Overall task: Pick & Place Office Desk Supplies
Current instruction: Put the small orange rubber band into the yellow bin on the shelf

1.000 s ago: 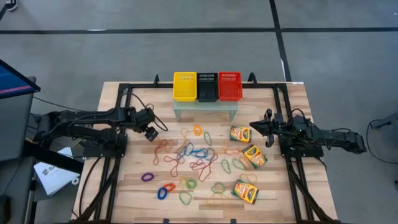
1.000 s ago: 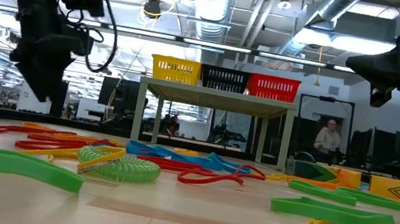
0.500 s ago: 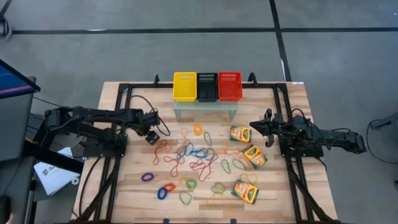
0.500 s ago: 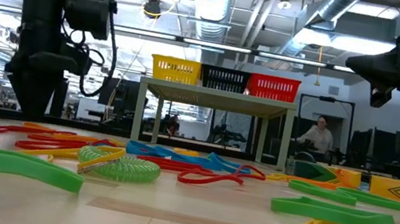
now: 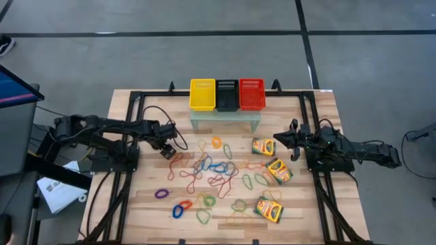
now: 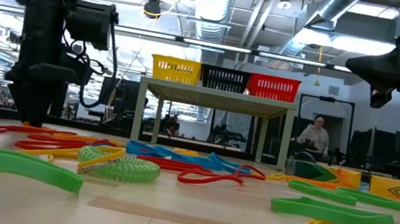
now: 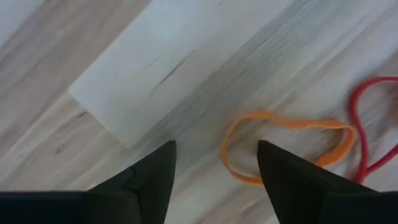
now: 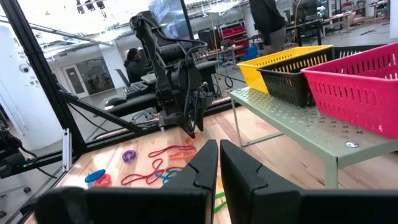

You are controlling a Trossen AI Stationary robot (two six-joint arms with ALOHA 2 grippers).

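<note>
Many coloured rubber bands [image 5: 208,169] lie loose on the wooden table, with three yellow-and-green crayon boxes [image 5: 263,146], [image 5: 278,170], [image 5: 269,209] to their right. My left gripper [image 5: 167,151] points down, open, at the left edge of the bands. In its wrist view the left gripper [image 7: 216,146] has its fingers on either side of one end of an orange band [image 7: 286,146] that lies flat beside a red band [image 7: 360,124]; whether they touch it I cannot tell. My right gripper [image 5: 276,138] hangs level and shut above the table's right side, away from the supplies.
Yellow [image 5: 202,94], black [image 5: 227,94] and red [image 5: 252,94] mesh baskets stand in a row on a pale green stand [image 5: 225,119] at the table's far edge. Black frame rails [image 5: 129,170] run along both table sides. A person [image 6: 317,135] shows in the room behind.
My left gripper has gone down toward the table at the left edge of the rubber bands, its arm reaching a little farther out. The bands and boxes lie as they did.
</note>
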